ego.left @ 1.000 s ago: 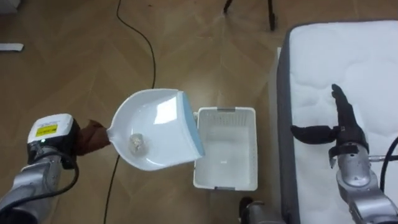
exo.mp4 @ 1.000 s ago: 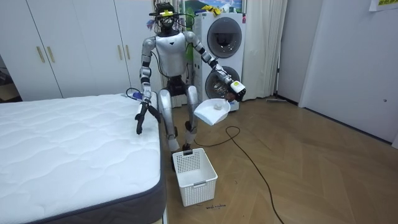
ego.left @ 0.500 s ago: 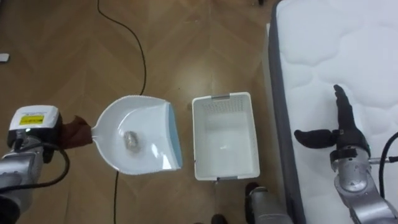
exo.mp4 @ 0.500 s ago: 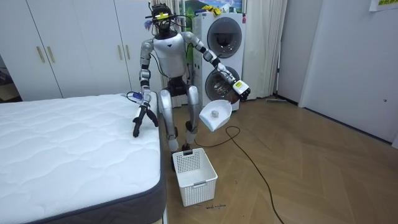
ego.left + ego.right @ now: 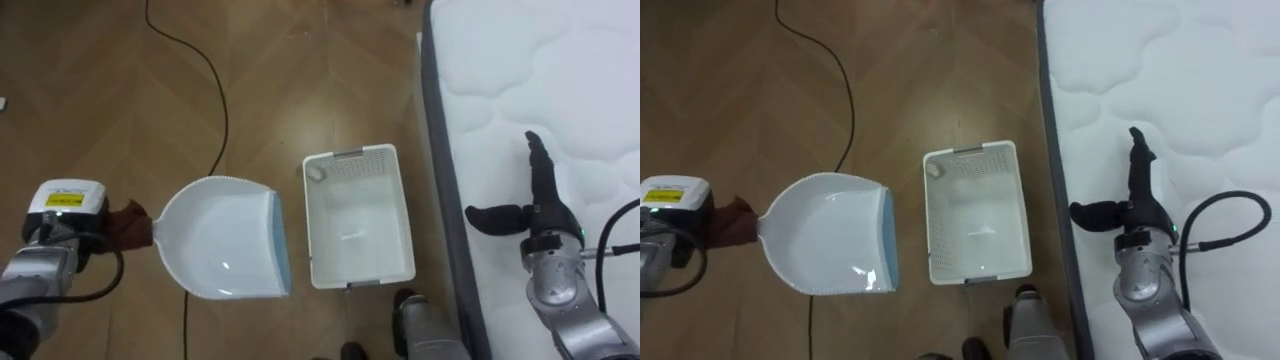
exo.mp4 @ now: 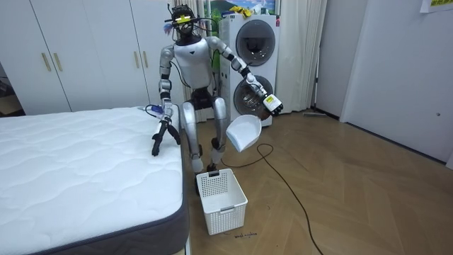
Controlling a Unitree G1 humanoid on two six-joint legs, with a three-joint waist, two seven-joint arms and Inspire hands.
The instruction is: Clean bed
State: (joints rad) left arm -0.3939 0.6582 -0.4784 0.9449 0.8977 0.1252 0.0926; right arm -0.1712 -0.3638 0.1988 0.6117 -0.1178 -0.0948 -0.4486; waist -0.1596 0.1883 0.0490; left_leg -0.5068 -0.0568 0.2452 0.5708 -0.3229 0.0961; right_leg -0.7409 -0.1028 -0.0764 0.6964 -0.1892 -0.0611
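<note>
Step in hand: tipping of the dustpan into the basket, judged complete.

- The white dustpan point(image 5: 225, 240) is held out over the wood floor point(image 5: 300, 70), to the left of the white plastic basket point(image 5: 360, 245), with its blue-edged lip turned toward the basket. In the room view it is seen tilted lip-down and well above the basket. Nothing is seen in the pan.
- The handle is gripped by the left hand point(image 5: 126, 224), with the fingers wrapped round it.
- A small pale crumpled wad point(image 5: 317, 171) (paper or tissue, not to be told) is found in the basket's far left corner. The rest of the basket's bottom is bare.
- The right hand point(image 5: 540, 205) is held at the edge of the white quilted mattress point(image 5: 560, 90), fingers straight and together, thumb spread sideways, nothing held. Contact with the mattress cannot be settled.
- The robot is seen standing upright at the corner of the bed, with the basket on the floor before its feet and the washing machines point(image 6: 255, 42) behind it.

No litter is noted on the part of the mattress in view.

Next move (a judgement): if more is to be swept, the dustpan would have to be levelled and brought back across to the mattress edge, with its lip set against the side. The basket would have to be cleared on the way.
</note>
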